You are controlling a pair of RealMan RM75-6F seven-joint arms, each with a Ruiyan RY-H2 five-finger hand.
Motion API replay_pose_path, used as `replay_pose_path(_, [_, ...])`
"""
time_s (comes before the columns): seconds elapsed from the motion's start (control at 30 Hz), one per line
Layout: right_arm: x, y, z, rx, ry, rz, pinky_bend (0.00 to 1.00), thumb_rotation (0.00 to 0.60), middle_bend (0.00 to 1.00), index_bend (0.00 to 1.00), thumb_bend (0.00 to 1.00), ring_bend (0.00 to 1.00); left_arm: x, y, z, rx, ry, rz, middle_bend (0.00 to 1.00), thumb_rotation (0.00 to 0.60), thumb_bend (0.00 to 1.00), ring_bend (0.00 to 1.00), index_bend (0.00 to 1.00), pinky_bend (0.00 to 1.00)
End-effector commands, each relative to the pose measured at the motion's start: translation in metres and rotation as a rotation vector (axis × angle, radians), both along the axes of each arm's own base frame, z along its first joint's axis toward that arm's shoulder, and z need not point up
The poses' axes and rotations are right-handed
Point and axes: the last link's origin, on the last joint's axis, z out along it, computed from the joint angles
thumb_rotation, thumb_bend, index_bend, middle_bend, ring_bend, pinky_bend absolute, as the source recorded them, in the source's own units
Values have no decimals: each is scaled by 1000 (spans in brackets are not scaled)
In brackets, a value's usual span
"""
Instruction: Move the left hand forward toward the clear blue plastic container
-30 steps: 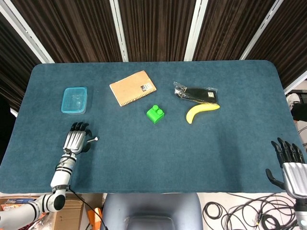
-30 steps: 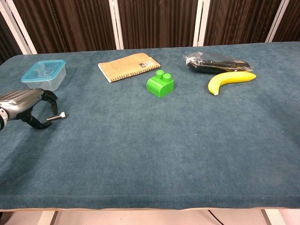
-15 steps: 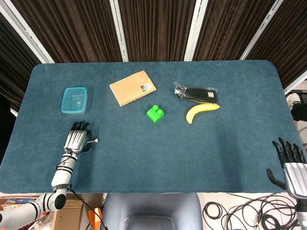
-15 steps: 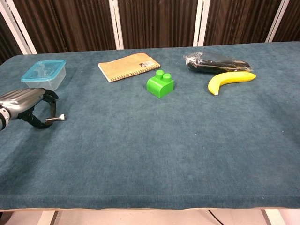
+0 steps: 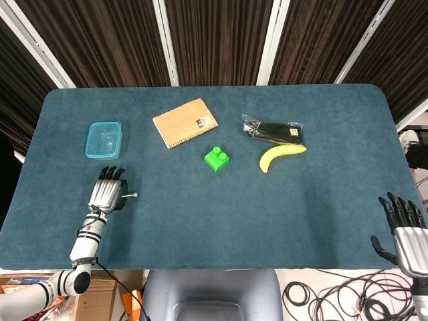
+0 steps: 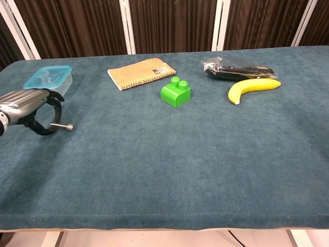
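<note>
The clear blue plastic container (image 5: 103, 139) sits lidded at the far left of the table, also seen in the chest view (image 6: 49, 77). My left hand (image 5: 107, 193) hovers just in front of it, a short gap away. Its fingers arch downward, the thumb sticks out to the right, and a small metal bolt is in its grasp. In the chest view the left hand (image 6: 34, 109) overlaps the container's near edge. My right hand (image 5: 404, 227) hangs off the table's near right corner with its fingers spread and empty; the chest view does not show it.
A tan spiral notebook (image 5: 185, 122) lies to the right of the container. A green toy block (image 5: 217, 159), a banana (image 5: 280, 156) and a black item in a clear bag (image 5: 273, 130) lie mid-table. The blue cloth (image 5: 221, 214) covers the table.
My left hand has crept forward toward the container and lifted slightly. The right hand and all objects on the table have stayed put.
</note>
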Motion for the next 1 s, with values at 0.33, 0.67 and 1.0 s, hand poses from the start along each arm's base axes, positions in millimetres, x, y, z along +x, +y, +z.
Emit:
replay_pose_path(0.33, [0,0,2,-2,-4,0,0,600,0,0,292,0,17,6,0,-7,23,-25,166,600,336,73,589,87])
replay_pose_path(0.67, [0,1,2,-2,-4,0,0,600,0,0,292,0,27,15,0,-21,39,-22,166,600,336,73,576,88])
replay_pose_path(1.0, [-1,0,2,-4,-5,-3,0,600,0,0,292,0,27,20,0,-30,34,-1,165,600,334,73,526,88])
